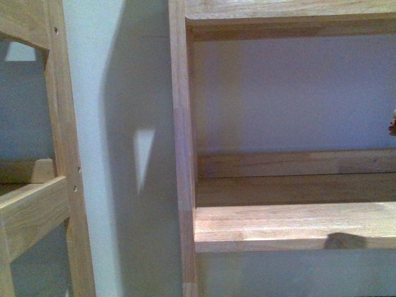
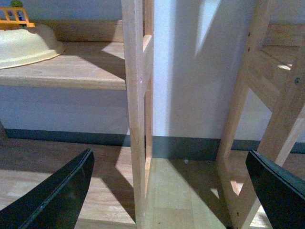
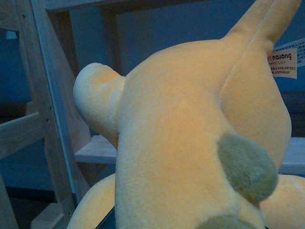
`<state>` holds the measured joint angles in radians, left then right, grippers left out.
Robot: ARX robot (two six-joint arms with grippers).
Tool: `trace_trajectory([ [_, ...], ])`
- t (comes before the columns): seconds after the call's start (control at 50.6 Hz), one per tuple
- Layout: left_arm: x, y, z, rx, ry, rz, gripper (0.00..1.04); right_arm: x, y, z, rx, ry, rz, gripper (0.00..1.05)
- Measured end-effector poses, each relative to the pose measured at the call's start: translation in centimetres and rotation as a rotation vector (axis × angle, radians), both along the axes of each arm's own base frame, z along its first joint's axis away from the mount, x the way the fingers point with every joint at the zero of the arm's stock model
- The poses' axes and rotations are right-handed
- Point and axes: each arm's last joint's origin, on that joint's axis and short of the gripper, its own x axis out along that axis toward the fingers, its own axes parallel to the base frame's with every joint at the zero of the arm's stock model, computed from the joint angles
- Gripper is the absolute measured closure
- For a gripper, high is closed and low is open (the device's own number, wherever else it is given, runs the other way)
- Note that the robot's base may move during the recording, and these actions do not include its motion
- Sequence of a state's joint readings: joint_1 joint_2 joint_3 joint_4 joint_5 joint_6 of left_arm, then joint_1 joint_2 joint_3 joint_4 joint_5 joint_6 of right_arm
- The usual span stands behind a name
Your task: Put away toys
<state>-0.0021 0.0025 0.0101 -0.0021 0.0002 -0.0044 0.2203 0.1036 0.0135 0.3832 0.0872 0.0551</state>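
The plush toy (image 3: pixel 190 143), soft and orange-yellow with grey-green spots, fills most of the right wrist view. It carries a white sewn label (image 3: pixel 283 62). My right gripper is shut on it and is almost wholly hidden beneath it; only a dark sliver of one finger (image 3: pixel 108 222) shows. The toy hangs in front of a wooden shelf board (image 3: pixel 95 150). In the left wrist view my left gripper (image 2: pixel 169 191) is open, its black fingers (image 2: pixel 57 195) wide apart above the wooden floor, with nothing between them. A small brownish tip (image 1: pixel 392 124) at the front view's right edge cannot be identified.
A wooden shelf unit (image 1: pixel 291 226) with an upright post (image 1: pixel 181 154) stands against a pale wall. A second frame (image 1: pixel 62 154) stands to its left. A cream bowl (image 2: pixel 24 45) and a small orange-yellow item (image 2: pixel 14 16) sit on a lower shelf. A post (image 2: pixel 136 119) rises just ahead of my left gripper.
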Motion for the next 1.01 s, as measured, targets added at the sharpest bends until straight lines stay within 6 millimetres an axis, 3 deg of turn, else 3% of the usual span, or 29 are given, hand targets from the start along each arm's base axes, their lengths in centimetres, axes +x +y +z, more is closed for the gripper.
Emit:
trace_trajectory([
  [0.297, 0.0, 0.0, 0.0, 0.0, 0.0, 0.0, 0.06, 0.0, 0.0, 0.0, 0.0, 0.002, -0.001, 0.85],
  [0.356, 0.0, 0.0, 0.0, 0.0, 0.0, 0.0, 0.06, 0.1, 0.0, 0.0, -0.018, 0.092, -0.014, 0.85],
  [0.534, 0.0, 0.0, 0.0, 0.0, 0.0, 0.0, 0.06, 0.6, -0.6, 2.4, -0.059, 0.257, -0.06, 0.85],
  [0.712, 0.0, 0.0, 0.0, 0.0, 0.0, 0.0, 0.06, 0.2, -0.6, 12.6, -0.091, 0.062, -0.059, 0.85],
  [0.91, 0.0, 0.0, 0.0, 0.0, 0.0, 0.0, 0.06, 0.8, -0.6, 21.9, -0.118, -0.089, -0.029, 0.85],
  [1.009, 0.0, 0.0, 0.0, 0.0, 0.0, 0.0, 0.06, 0.7, -1.0, 25.4, -0.128, -0.134, -0.04, 0.85],
])
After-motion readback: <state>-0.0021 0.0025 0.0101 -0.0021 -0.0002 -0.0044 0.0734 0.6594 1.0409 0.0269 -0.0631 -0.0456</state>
